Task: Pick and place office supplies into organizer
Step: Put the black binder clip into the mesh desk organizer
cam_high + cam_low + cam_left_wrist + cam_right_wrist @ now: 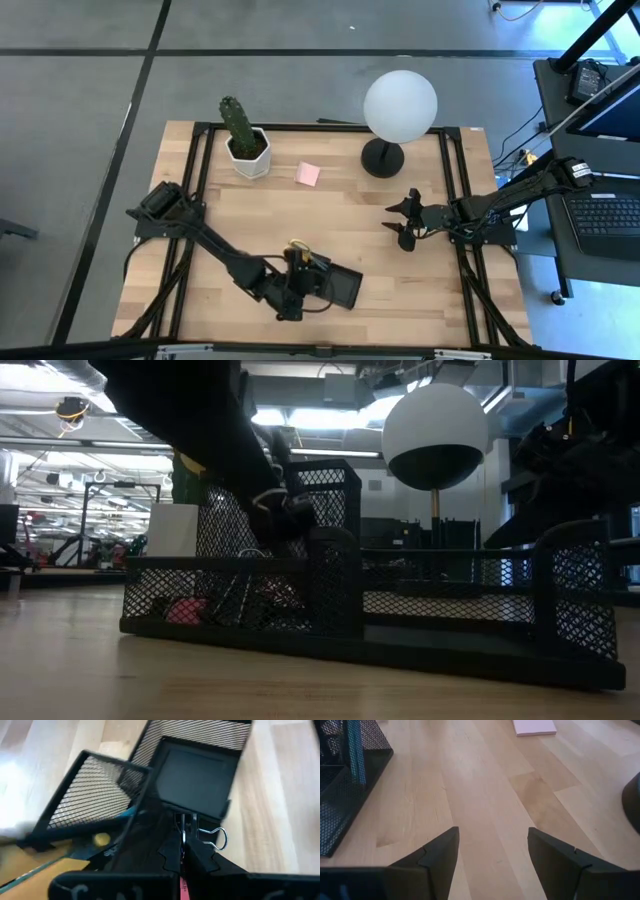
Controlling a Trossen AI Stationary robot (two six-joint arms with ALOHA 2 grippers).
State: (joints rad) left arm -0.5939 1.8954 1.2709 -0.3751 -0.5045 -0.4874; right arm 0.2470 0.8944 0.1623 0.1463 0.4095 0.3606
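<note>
The black mesh organizer [335,287] sits near the table's near edge. In the low view its tall compartments hold a pink-red eraser [185,610] and dark items. A yellow scissors handle [298,245] shows at its far left corner. My left gripper [297,285] hangs over the organizer [195,775], shut on a small binder clip [200,837]. My right gripper [404,222] waits open above bare wood right of centre. The pink sticky-note pad [308,174] lies flat toward the far side, also visible as the pad [534,727] in the right wrist view. My left gripper pinches the binder clip between its two fingertips [192,855], slanting down from above. One silver wire handle [216,838] sticks out beside the fingers and another [182,822] points ahead. The clip's black body sits just beyond the fingertips. It is held over one of the organizer's tall compartments.
A potted cactus [243,135] stands at the far left of the table. The white globe lamp [400,105] stands on its round black base [382,158] at the far right. Bare wood lies between the organizer and the right gripper [492,850]. A laptop stands beyond the table's right edge.
</note>
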